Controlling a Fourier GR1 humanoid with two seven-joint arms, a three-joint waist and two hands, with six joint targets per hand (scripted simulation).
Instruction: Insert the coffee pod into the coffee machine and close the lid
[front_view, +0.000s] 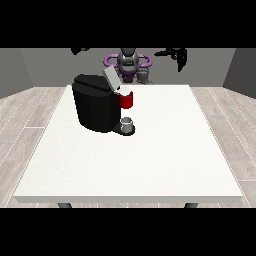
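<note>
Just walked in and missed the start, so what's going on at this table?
A humanoid robot stands behind a white table bearing a black coffee machine. The machine's lid is up, with a red part at its front and a small grey cup on its base. Each robot hand, at the view's left and right, is raised and touching nothing.

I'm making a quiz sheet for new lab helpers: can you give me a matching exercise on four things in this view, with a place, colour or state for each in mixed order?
Column 1
1. coffee machine
2. lid
3. cup
4. hand at the view's right

Column 2
A. raised in the air, off the table
B. black body, on the table's left part
C. tilted up, open
D. grey, standing on the machine's base

Pairs: 1-B, 2-C, 3-D, 4-A
</note>
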